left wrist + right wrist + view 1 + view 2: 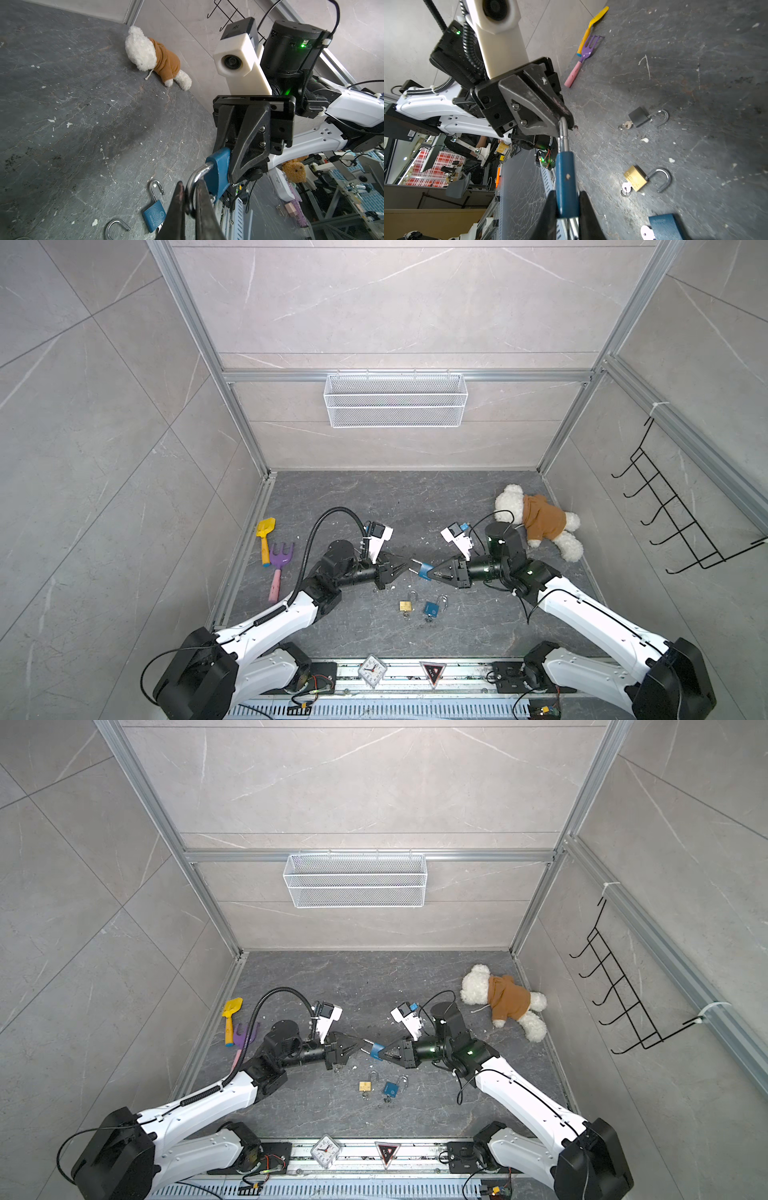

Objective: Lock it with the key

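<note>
Grey floor point(374, 510), wire basket point(395, 416); blue padlock point(425, 570), shackle point(195, 176) tight in left gripper point(409, 563), body point(564, 182) tight in right gripper point(432, 571).

Blue padlock point(424, 570) midair, approx horiz.

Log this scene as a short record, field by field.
left gripper: shut on the shackle of the held blue padlock
right gripper: shut on that padlock's body
brass padlock: on the table, shackle open, key in
loose blue padlock: beside it, shackle open
bystanders: teddy bear, toy shovel, toy rake
</note>
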Robot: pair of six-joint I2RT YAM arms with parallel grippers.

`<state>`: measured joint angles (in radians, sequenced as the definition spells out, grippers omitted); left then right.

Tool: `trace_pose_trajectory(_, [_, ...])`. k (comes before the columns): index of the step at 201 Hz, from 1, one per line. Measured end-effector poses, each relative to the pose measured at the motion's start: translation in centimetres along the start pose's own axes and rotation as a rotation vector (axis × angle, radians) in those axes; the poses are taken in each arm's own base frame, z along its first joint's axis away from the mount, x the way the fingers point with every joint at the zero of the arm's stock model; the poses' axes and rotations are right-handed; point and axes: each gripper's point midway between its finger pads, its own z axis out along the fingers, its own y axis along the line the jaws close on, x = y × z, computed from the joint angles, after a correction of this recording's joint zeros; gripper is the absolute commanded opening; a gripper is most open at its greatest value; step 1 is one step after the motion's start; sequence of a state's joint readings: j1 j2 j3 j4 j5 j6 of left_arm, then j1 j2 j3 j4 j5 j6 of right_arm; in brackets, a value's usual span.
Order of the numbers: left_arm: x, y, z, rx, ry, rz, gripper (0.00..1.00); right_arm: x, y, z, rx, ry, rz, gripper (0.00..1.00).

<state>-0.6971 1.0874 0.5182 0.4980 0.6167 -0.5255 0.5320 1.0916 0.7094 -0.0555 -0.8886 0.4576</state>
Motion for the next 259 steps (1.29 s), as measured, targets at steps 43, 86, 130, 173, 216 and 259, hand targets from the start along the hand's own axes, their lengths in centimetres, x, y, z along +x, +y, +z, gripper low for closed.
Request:
trace_pose_trajectory(43, [-1.4,-1.5,-0.8,-0.006,-0.059,0.06,0.0,-1.4,1.7,0.5,-0.153,-0.03,-0.014,0.0])
trace_pose_trajectory(86, [-1.5,-1.4,-0.9,-0.015,-0.066,0.061,0.0,-1.5,1.6,0.6,-0.166,-0.028,-0.022,0.0])
trace_pose_trajectory(130, [-0.6,-2.0,-0.6,0.008,-0.032,0.078,0.37,-1.4,1.5,0.7,-0.135,0.001,-0.025,0.0])
trace_pose_trajectory(173, [2.3,-4.7,0.0,0.133,0.086,0.075,0.41,-1.9,2.6,0.7,-0.132,0.008,-0.09,0.0])
trace_pose_trajectory(216, [3.0,-6.8,-0.3,0.233,0.118,0.094,0.47,-0.8,0.6,0.6,-0.036,0.038,-0.063,0.0])
trace_pose_trajectory(259, [2.6,-6.4,-0.7,0.23,0.11,0.092,0.53,-0.8,1.8,-1.0,-0.006,0.008,-0.101,0.0])
